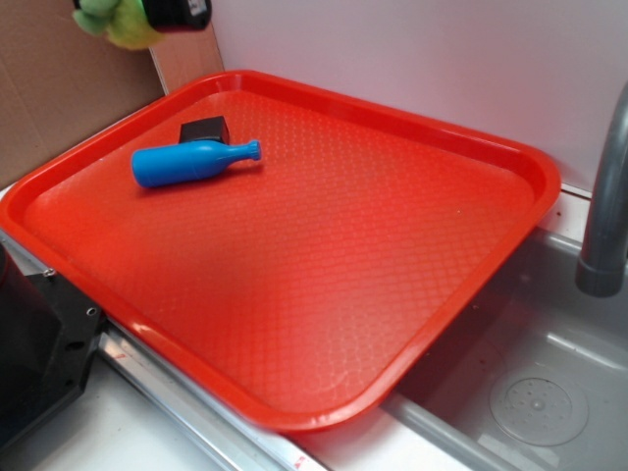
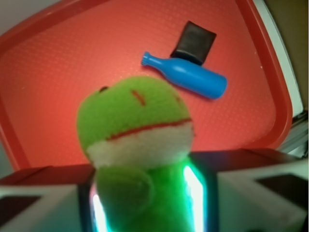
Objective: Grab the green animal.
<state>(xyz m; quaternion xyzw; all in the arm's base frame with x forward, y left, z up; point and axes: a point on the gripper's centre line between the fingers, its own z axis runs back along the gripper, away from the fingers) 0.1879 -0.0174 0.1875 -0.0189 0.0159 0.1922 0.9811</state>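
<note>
At the far left of the exterior view, a black machine part (image 1: 34, 343) sits at the lower edge beside a metal rail (image 1: 186, 402). Above it, brown cardboard (image 1: 59, 88) lines the wall. In the top left corner the green animal (image 1: 116, 22) hangs high above the red tray (image 1: 471, 285), clear of its surface, with the dark gripper (image 1: 162, 12) just beside it and cut off by the frame edge. On the tray's far left part lies the blue bottle (image 1: 191, 162), on its side with its neck pointing right. The small black block (image 1: 203, 129) sits just behind it, touching or nearly touching the bottle's body. The rest of the tray's textured floor runs right toward its raised rim. Past the tray's right edge is a grey sink (image 1: 549, 392) with a round drain, and a grey faucet pipe (image 1: 603, 196) rises at the far right in front of a white wall.

In the wrist view, the green animal (image 2: 137, 128) fills the middle, its fuzzy head with a red stitched mouth and white band beneath facing the camera. Its body sits between the jaws, which are closed on it from both sides, with bright green-white light along their inner faces. Beyond and below it lies the tray (image 2: 48, 77), and to the upper right the blue bottle (image 2: 193, 77) with the black block (image 2: 194, 41) against its far side.
</note>
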